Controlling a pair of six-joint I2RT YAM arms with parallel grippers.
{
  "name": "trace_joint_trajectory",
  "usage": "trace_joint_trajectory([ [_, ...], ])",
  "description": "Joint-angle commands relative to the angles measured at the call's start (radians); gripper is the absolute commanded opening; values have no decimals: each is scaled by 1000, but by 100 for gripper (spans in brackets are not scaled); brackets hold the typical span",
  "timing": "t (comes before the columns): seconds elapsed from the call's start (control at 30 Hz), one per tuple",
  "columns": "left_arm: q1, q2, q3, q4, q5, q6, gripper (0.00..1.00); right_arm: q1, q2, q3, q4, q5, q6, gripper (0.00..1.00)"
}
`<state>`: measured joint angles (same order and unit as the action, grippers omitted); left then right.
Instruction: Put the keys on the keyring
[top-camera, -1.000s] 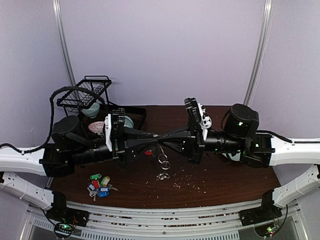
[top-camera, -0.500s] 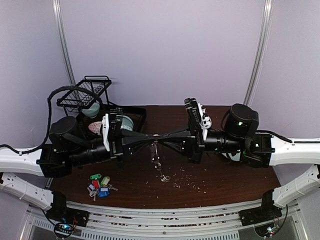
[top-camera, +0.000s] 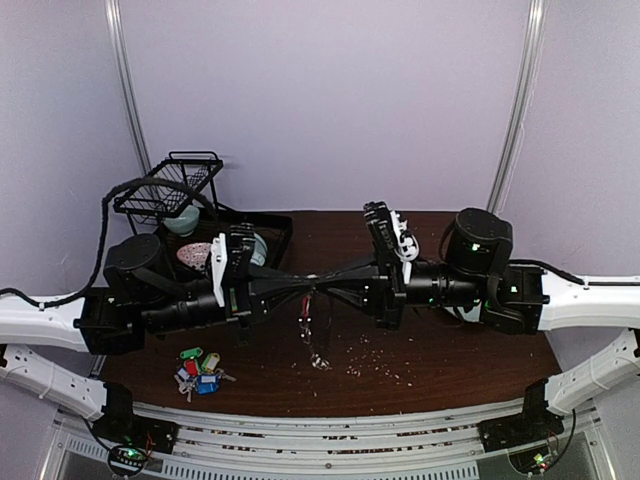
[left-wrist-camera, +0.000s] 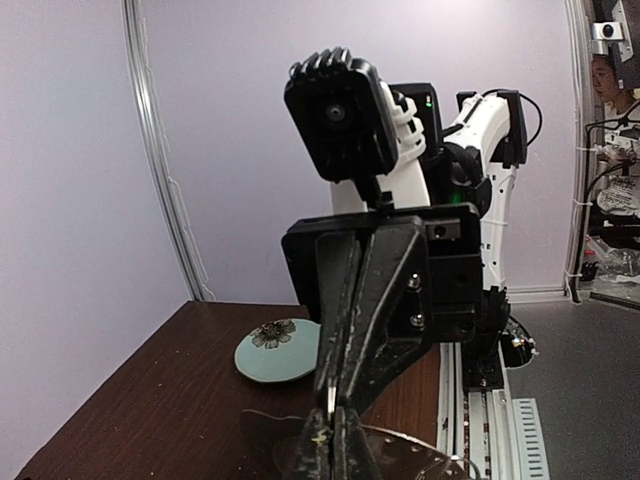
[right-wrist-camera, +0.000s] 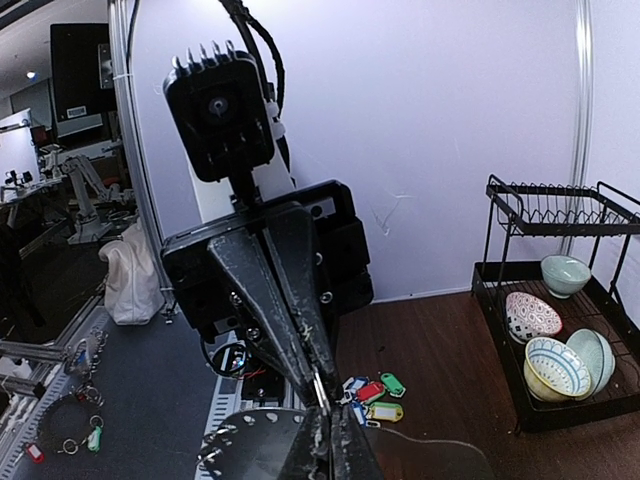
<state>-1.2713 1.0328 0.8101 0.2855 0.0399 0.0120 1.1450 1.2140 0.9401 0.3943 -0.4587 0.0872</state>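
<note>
While both arms lie level over the surface (top-camera: 450, 360) and meet tip to tip above its middle, the left hand (top-camera: 306, 288) and the right hand (top-camera: 324, 286) are each closed. Both seem clamped on the top rim of the keyring (right-wrist-camera: 255, 445), which hangs from that pinch toward the surface. From above it shows edge-on as a thin line, its long axis running down and a little toward the near edge. Whether its low end touches the surface I cannot tell. A red-tagged key (top-camera: 305, 309) hangs just under the tips and looks already threaded, though the link is too small to make out.

The other keys (top-camera: 199, 369) lie in a heap toward the near left corner, well apart from the hands and clearly nearer the left arm. I judge the next key must come from there. The left hand would have to let go and drop back to the heap while the right hand carries the keyring alone, and a single grip on a flat loop may let it swing or twist.

A rack (top-camera: 170, 185) with bowls (right-wrist-camera: 556, 365) stands at the far left corner, off the line to the heap. A plate (left-wrist-camera: 278, 352) sits beyond the right hand, and crumbs (top-camera: 372, 358) are strewn toward the near edge. Nothing stands between the left hand and the heap.
</note>
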Motion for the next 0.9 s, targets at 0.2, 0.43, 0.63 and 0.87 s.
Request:
trace_joint_trajectory([
  [0.2,6,0,90,-194,-114,120,0,-2,-6,184,-425,83,-321,37],
  [0.43,4,15,151,-272,-89,166,0,-6,111,399,-728,95,-526,27],
  [0.63,4,19,159,-285,-67,170,0,-6,164,470,-776,78,-572,21],
  [0.87,4,16,158,-287,-55,178,0,-7,190,483,-792,81,-577,5],
])
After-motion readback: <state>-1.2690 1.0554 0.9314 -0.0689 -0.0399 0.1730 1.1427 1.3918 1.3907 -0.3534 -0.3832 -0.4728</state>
